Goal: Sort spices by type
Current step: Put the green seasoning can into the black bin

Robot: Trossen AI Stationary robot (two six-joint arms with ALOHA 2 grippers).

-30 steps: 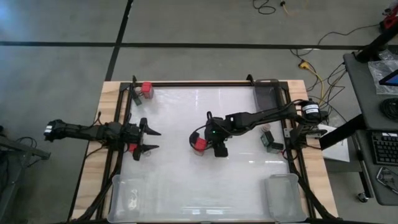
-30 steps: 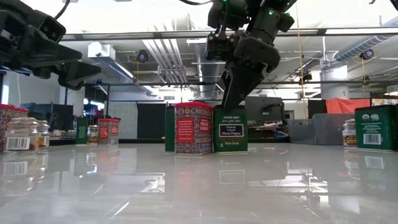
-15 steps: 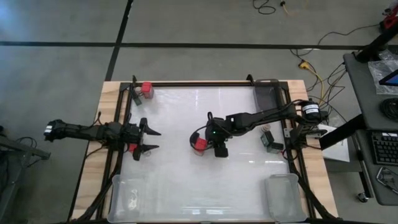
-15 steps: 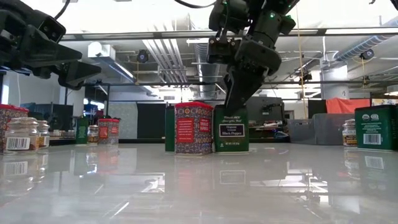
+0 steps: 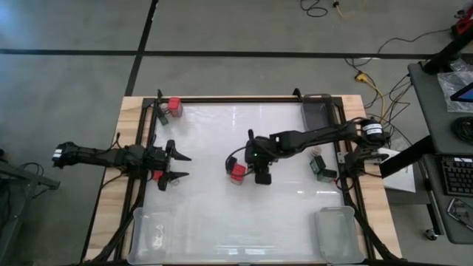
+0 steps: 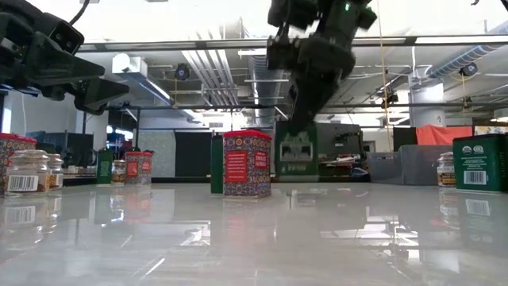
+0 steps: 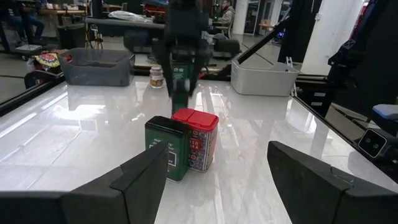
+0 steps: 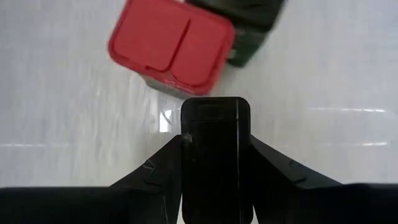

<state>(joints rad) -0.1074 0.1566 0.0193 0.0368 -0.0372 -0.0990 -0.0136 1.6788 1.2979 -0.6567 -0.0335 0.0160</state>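
2 clear bins (image 5: 150,233) (image 5: 338,233) at 7 and 5 o'clock; dark bin (image 5: 318,112) at 1 o'clock on white table (image 5: 214,207).

Grey floor (image 5: 222,29), ceiling pipes (image 6: 214,67) overhead.

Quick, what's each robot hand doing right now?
Left hand: open, holding nothing, waiting at the table's left side.
Right hand: closed on a green tin, lifted off the table.

Green tin (image 6: 297,156) under right gripper (image 6: 300,127) blurred in low view, label unreadable. Behind red-topped tin (image 8: 171,48) in right wrist view, dark tin (image 8: 249,28) cut off by picture's edge. Far jars (image 6: 32,171) too small to identify.
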